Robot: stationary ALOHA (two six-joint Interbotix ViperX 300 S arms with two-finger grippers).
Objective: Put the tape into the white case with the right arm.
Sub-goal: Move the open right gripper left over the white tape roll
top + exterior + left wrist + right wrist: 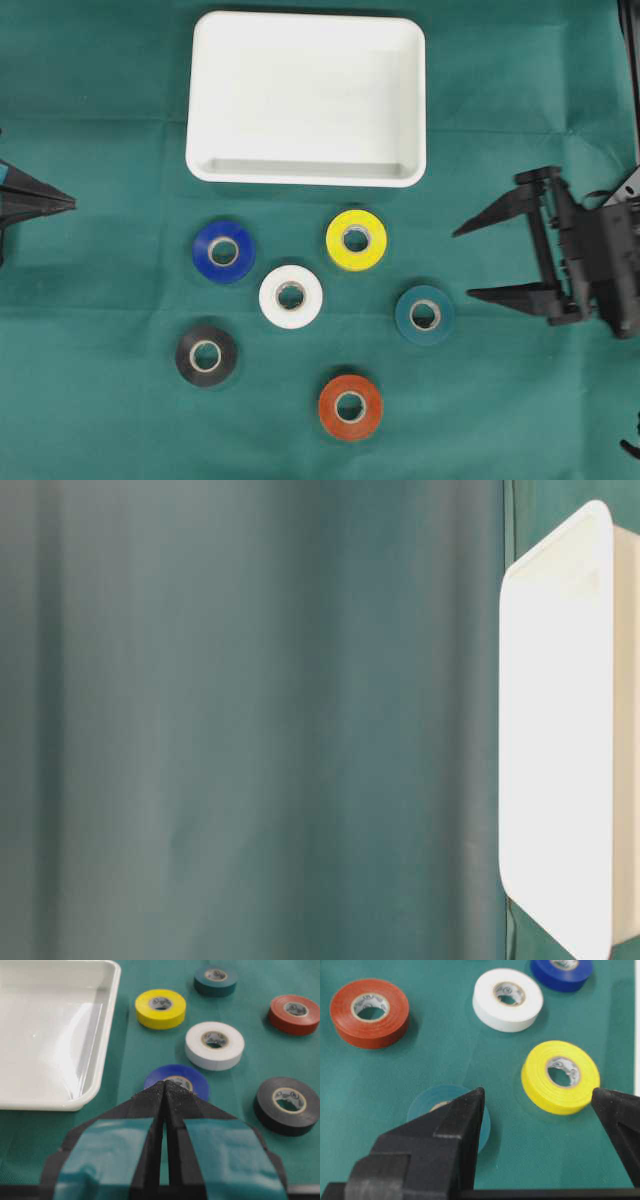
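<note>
- Right tool: jaws wide apart and empty, tips pointing toward the desk's middle from the right edge of the overhead view.
- Nearest tape: the teal roll lies flat just beyond the lower fingertip; in the right wrist view it sits partly behind the left finger, not between the jaws.
- The yellow roll lies a little farther out, near the line of the open jaws (the wrist view shows it in the gap, apart from both fingers).
- White, blue, black and red rolls lie farther off, all flat, holes up.
- White case: empty, beyond the rolls at the top of the overhead view.
- Left tool: closed on nothing, well apart from the rolls; judged no part of this move.
</note>
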